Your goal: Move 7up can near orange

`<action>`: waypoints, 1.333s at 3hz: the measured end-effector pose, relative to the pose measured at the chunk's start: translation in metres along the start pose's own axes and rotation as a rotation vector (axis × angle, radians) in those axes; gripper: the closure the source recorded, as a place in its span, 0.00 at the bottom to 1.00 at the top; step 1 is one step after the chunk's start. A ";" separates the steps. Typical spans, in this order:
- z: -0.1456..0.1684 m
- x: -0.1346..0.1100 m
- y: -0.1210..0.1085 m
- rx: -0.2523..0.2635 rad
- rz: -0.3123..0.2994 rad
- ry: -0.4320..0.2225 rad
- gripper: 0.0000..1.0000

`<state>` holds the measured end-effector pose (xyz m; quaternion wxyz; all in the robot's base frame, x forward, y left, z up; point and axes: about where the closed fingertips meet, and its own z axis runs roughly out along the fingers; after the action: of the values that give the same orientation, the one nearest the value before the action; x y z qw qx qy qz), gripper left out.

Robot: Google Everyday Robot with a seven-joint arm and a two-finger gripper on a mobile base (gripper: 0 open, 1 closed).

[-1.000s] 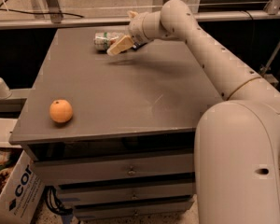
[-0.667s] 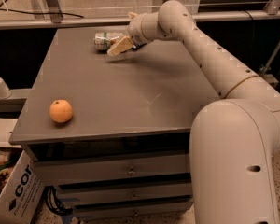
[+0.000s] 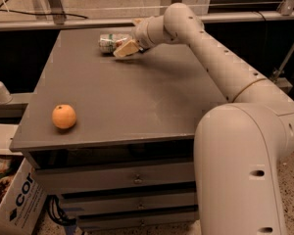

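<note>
One 7up can point(image 3: 109, 42) lying far back — jaws at it, orange point(image 3: 63, 116) well apart

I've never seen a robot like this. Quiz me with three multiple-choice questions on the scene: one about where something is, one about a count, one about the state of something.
1. Where is the orange?
A) near the table's front-left corner
B) beside the can
C) on the floor

2. How many oranges are on the table?
A) one
B) two
C) three

3. How is the 7up can positioned?
A) upright
B) on its side
C) stacked on the orange

Answers:
1 A: it sits at the front left, far from the can.
2 A: only one fruit shows.
3 B: its length runs along the tabletop at the far edge, with the end effector right beside it.
</note>
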<state>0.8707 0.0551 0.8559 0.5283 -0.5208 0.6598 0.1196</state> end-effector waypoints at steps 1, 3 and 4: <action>0.003 0.008 0.000 0.001 0.022 0.014 0.41; -0.006 0.009 -0.003 0.015 0.043 0.015 0.88; -0.021 -0.005 0.006 -0.008 0.062 -0.009 1.00</action>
<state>0.8534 0.0451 0.8660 0.5253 -0.5017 0.6727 0.1408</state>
